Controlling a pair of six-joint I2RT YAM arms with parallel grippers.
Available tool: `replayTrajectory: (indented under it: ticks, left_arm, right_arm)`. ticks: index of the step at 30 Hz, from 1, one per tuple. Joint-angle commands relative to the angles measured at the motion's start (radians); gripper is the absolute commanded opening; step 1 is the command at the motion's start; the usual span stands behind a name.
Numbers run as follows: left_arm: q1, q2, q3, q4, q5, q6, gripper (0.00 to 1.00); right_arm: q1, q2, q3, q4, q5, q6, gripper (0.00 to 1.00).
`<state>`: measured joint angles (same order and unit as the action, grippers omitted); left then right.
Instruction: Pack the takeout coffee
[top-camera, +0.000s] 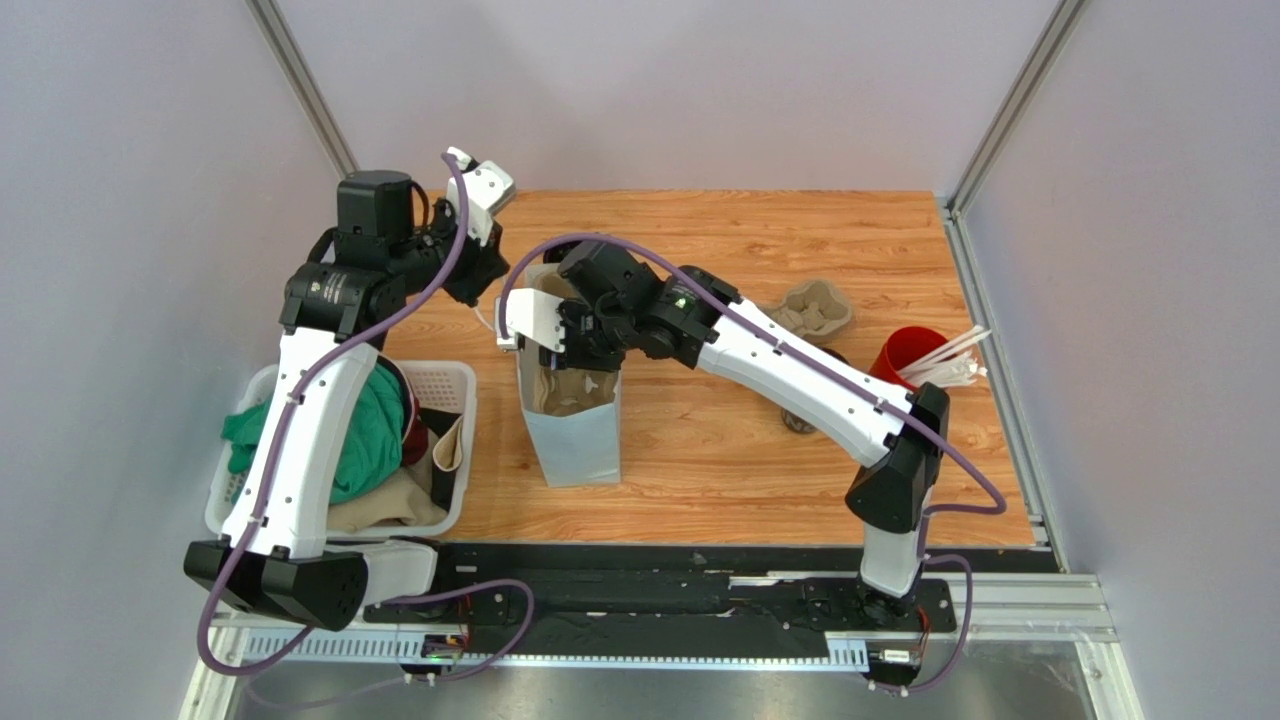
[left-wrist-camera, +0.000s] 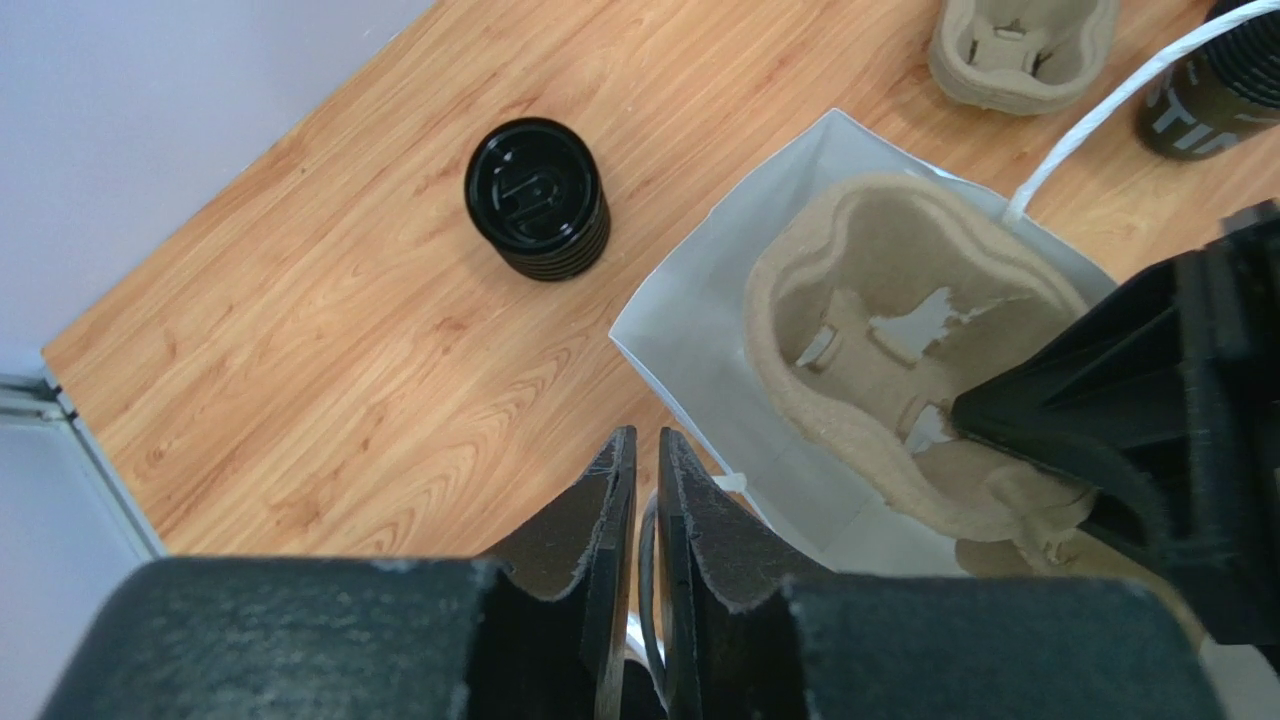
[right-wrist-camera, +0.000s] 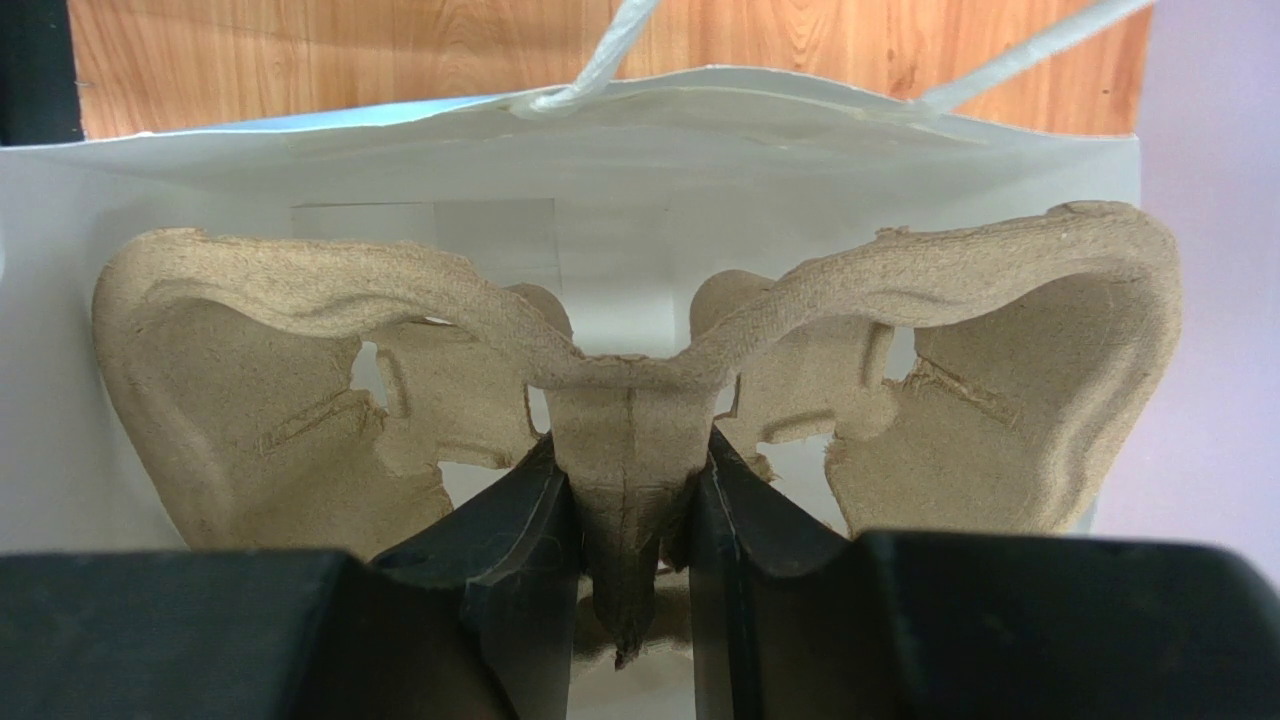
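We're seating the cup tray (right-wrist-camera: 962, 390) in the white paper bag (right-wrist-camera: 751, 135). The right gripper (right-wrist-camera: 631, 488) is clamped on the tray's centre ridge, and both wells are inside the bag mouth. The left gripper (left-wrist-camera: 643, 450) is sitting at the bag's near rim, fingers almost together with the cord handle (left-wrist-camera: 646, 548) in the slit. We can't tell if it's actually pinching. The takeout coffee (left-wrist-camera: 537, 198) is standing upright on the table (left-wrist-camera: 376, 390), outside the bag but near it, untouched. We're aiming to lower the tray level and keep the bag walls spread. We're seating it flat on the bag floor before letting go, wells facing up for the cup.
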<state>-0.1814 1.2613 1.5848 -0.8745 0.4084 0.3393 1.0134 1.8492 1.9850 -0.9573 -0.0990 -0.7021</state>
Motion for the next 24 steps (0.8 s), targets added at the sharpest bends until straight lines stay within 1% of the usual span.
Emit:
replayTrajectory:
  ticks: [1, 4, 8, 10, 12, 21, 24]
  left_arm:
    - [0.005, -0.039, -0.014, 0.075, 0.087, -0.005, 0.19]
    - [0.005, -0.069, -0.048, 0.104, 0.102, 0.000, 0.16]
    - [0.005, -0.091, -0.081, 0.108, 0.096, 0.009, 0.16]
    - [0.005, -0.099, -0.100, 0.106, 0.087, 0.020, 0.19]
    - [0.005, -0.105, -0.123, 0.106, 0.073, 0.029, 0.25]
    - [0.005, -0.129, -0.190, 0.114, 0.037, 0.053, 0.25]
    - [0.005, -0.138, -0.207, 0.117, 0.021, 0.063, 0.23]
  right_arm:
    - [0.004, 0.039, 0.084, -0.034, -0.047, 0.044, 0.22]
    - [0.001, 0.071, 0.116, -0.052, -0.059, 0.065, 0.22]
    - [-0.002, 0.102, 0.152, -0.084, -0.068, 0.088, 0.22]
    - [-0.002, 0.105, 0.156, -0.090, -0.071, 0.099, 0.22]
    - [-0.002, 0.104, 0.155, -0.093, -0.071, 0.107, 0.22]
    - [-0.004, 0.096, 0.140, -0.106, -0.068, 0.136, 0.22]
    - [-0.003, 0.088, 0.123, -0.104, -0.070, 0.141, 0.22]
